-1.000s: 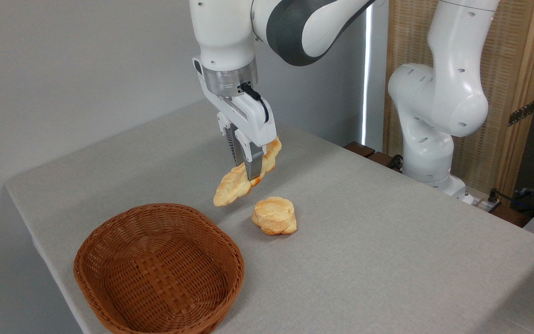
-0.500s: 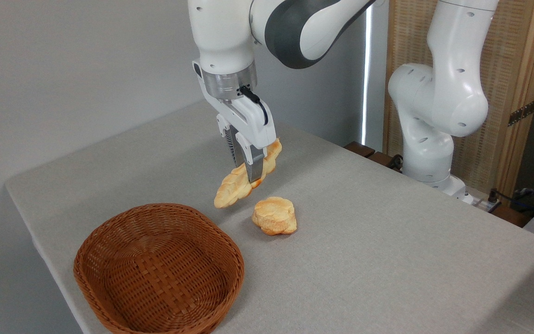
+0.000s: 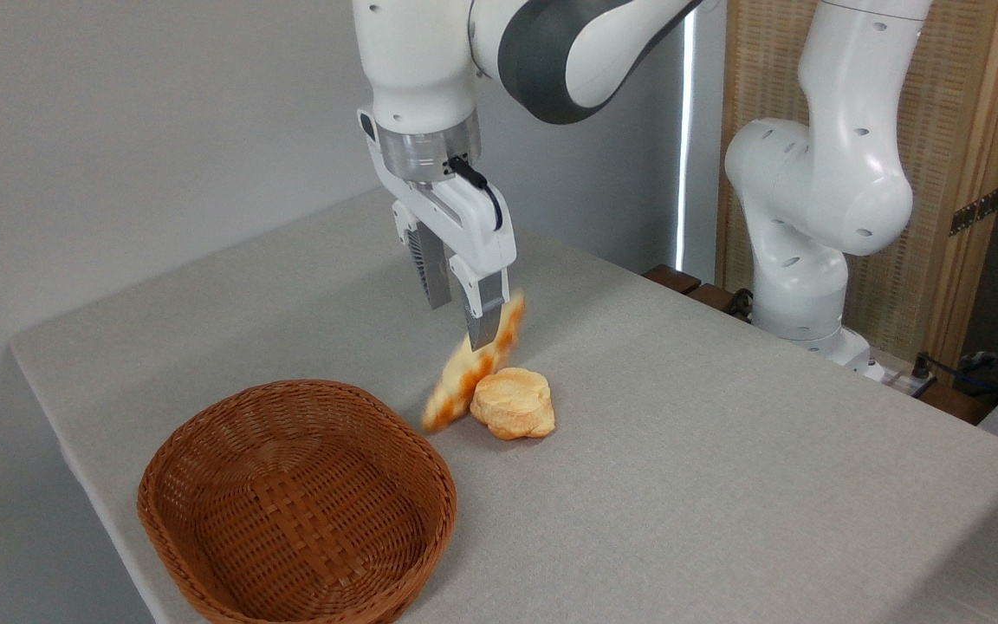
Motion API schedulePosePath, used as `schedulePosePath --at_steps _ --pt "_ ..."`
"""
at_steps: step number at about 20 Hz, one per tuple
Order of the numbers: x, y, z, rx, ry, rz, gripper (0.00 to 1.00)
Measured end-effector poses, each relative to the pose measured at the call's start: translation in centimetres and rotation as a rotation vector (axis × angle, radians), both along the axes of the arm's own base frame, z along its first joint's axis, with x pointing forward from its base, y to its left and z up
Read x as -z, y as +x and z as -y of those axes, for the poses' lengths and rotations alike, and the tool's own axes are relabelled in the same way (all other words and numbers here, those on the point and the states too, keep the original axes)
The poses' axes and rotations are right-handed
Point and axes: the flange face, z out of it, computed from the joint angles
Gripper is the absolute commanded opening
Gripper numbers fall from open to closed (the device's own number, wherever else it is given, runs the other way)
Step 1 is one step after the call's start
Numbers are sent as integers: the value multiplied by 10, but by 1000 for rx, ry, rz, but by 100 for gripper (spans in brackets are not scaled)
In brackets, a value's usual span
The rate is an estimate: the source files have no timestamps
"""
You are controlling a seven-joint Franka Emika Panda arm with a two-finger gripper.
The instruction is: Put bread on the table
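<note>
The basket [image 3: 295, 503] sat empty up front. Just past it, at the bun's [image 3: 513, 402] 10 o'clock, the bread [image 3: 471, 367] was blurred, dropping onto the table [image 3: 724, 468]. A moment earlier the gripper [image 3: 457, 316] clamped it; now its fingers were spread, holding nothing. Not done yet.

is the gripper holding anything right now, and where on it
Nothing: the gripper is open, and the blurred bread is below it, beside the bun.
</note>
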Motion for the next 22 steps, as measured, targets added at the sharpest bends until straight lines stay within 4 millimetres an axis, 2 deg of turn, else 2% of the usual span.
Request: schedulePosePath --at_steps 9,15,22 --pt "-8 4 -9 -16 -2 16 100" --pt "-42 24 -48 -96 -21 123 100" --pt "-37 38 -58 -105 22 182 100"
